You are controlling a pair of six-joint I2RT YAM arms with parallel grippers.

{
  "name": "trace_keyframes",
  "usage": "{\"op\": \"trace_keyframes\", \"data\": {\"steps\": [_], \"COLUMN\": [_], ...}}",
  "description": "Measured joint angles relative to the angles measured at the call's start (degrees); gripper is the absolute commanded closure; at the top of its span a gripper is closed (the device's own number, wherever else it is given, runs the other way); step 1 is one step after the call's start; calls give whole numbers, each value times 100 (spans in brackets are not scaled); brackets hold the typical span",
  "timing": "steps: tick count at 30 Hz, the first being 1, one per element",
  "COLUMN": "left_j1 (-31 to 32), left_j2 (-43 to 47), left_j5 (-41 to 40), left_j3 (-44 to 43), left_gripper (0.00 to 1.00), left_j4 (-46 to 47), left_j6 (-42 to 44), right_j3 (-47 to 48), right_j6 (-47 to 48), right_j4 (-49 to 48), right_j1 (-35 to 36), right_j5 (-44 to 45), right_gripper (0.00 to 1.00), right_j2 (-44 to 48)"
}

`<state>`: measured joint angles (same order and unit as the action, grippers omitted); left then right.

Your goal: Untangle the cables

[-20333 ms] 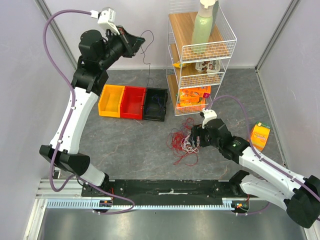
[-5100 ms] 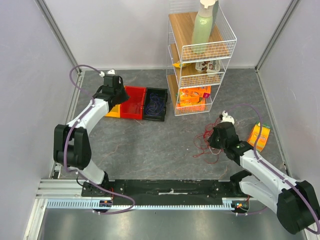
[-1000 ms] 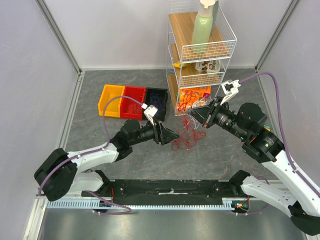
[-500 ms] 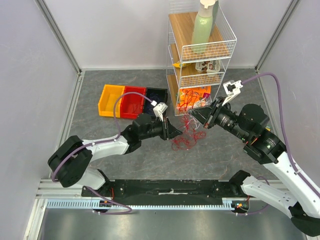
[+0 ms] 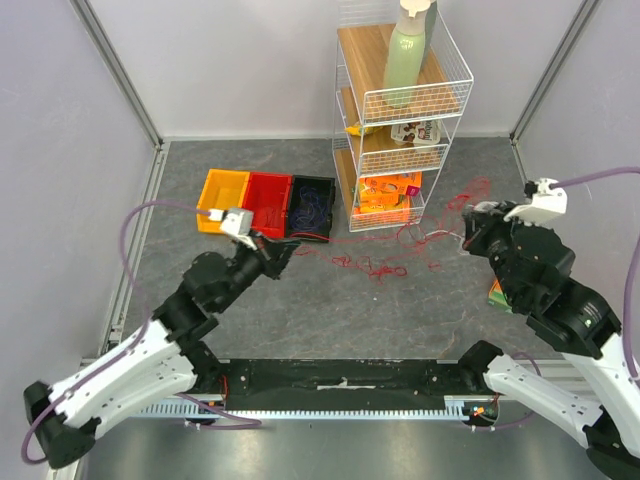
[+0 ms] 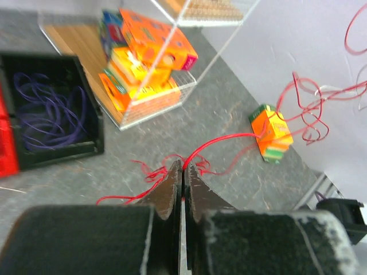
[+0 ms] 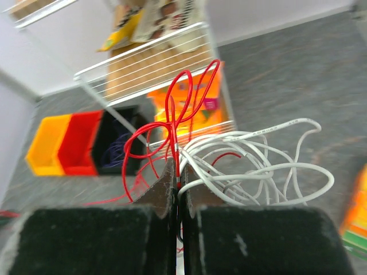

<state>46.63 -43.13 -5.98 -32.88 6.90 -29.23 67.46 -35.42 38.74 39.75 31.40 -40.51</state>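
Stretching between the two grippers, one thin red cable sags over the grey marbled counter, kinked into small loose loops near its middle. The left gripper is pinched closed on one end, with the wire caught between its dark, tapering fingers. The right gripper, beside the rack, is clamped on the red cable too. One glossy white cable bunches in round coils at its tips, and whether that one is also clamped cannot be told. Purple cables lie tangled in the black bin, the last of three plastic bins in a row: yellow, red, black. The single white wire rack has three wooden shelves, with one pale green bottle on top and orange boxes on the lowest shelf. One more orange box sits on the counter.
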Motion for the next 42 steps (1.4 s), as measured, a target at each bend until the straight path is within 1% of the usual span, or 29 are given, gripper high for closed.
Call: {"op": "trace_keyframes", "data": {"steps": [4, 9, 12, 17, 22, 28, 36, 39, 42], "left_j1": [0, 0, 0, 0, 0, 0, 0, 0, 0], "left_j2": [914, 1281, 1366, 1381, 1377, 1377, 1410, 1482, 1493], "left_j5": [-599, -1102, -1281, -1403, -1508, -1670, -2273, -2396, -2367], "left_j3": [-260, -964, -1342, -2024, -2490, -3038, -4046, -4367, -4564], "left_gripper": [98, 98, 98, 98, 98, 98, 98, 98, 98], "left_j4": [-837, -1644, -1926, -2212, -2409, -2588, -2787, -2789, -2796], "left_j6": [448, 953, 1193, 1554, 1825, 2181, 3187, 3366, 3373], "right_j3": [15, 13, -15, -208, -428, -439, -437, -439, -575], "right_j6": [107, 205, 205, 197, 149, 74, -101, 22, 216], "right_j4": [417, 780, 874, 916, 999, 1064, 1325, 1255, 879], "right_j1": [0, 0, 0, 0, 0, 0, 0, 0, 0], "right_j5": [1012, 1690, 1880, 2009, 2103, 2354, 2752, 2653, 2135], "right_gripper": [100, 100, 100, 100, 100, 100, 100, 100, 100], "right_j2": [173, 170, 197, 232, 221, 291, 531, 601, 540]}}
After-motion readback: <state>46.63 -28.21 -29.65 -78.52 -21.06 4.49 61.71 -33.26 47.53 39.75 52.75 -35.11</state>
